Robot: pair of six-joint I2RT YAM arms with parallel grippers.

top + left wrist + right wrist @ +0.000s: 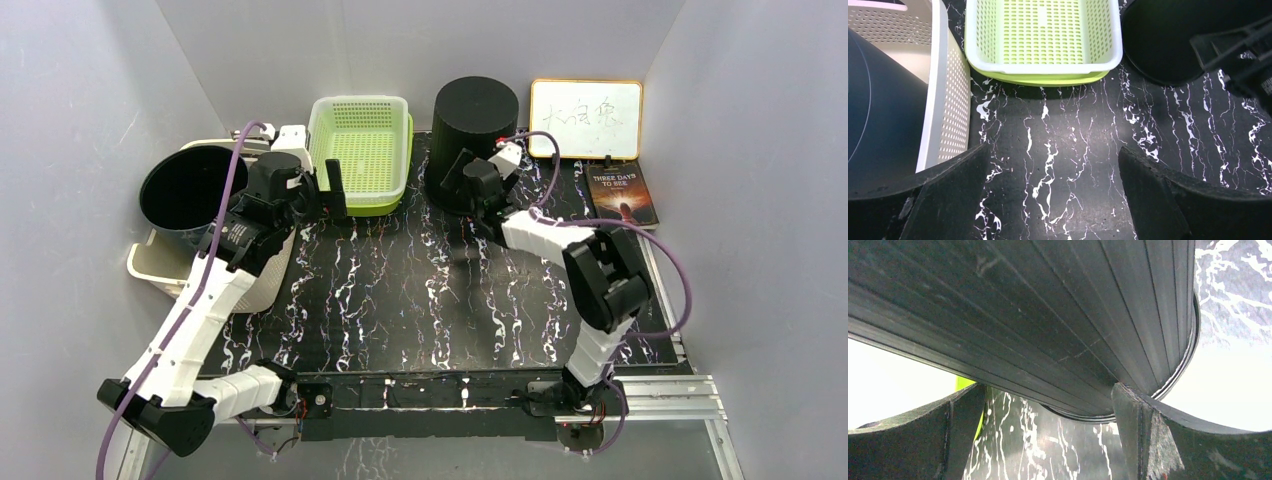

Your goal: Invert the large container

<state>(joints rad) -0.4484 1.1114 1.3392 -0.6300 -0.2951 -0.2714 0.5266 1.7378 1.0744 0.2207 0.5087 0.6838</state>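
right gripper (1048,392) agape | large container (475,120) black, ribbed, closed end up

Robotics lab test cell. Grey panels (90,90) wall the marbled black tabletop (420,290) on three sides; aluminium rail (670,392) along its near edge, whiteboard (586,118) at its far-right corner.

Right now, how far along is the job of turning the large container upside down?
Done, it seems: the large black container stands with its closed end up, rim down on the mat. In hand: nothing; the right claw is open beside its wall, the left claw open and empty. Left: probably only drawing both claws back.
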